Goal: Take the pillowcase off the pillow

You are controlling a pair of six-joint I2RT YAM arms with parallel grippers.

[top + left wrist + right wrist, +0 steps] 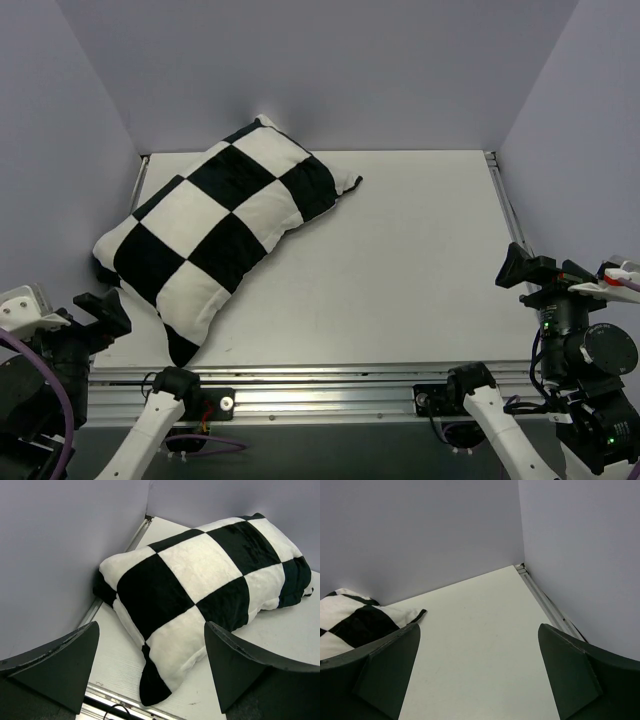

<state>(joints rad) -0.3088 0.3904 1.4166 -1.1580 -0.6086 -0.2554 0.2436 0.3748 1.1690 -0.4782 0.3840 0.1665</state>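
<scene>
The black and white checked pillowcase (222,222) lies stuffed and diagonal on the left half of the table, from the near left to the back wall. It also shows in the left wrist view (200,585) and its far corner in the right wrist view (355,620). The plain white pillow is hidden inside it. My left gripper (100,310) is open and empty at the near left, just short of the pillowcase's near corner (155,687). My right gripper (525,268) is open and empty at the near right, far from the pillowcase.
The white table (420,260) is walled by purple panels on the left, back and right. A metal rail (330,385) runs along the near edge by the arm bases. Another rail (545,600) runs along the right wall.
</scene>
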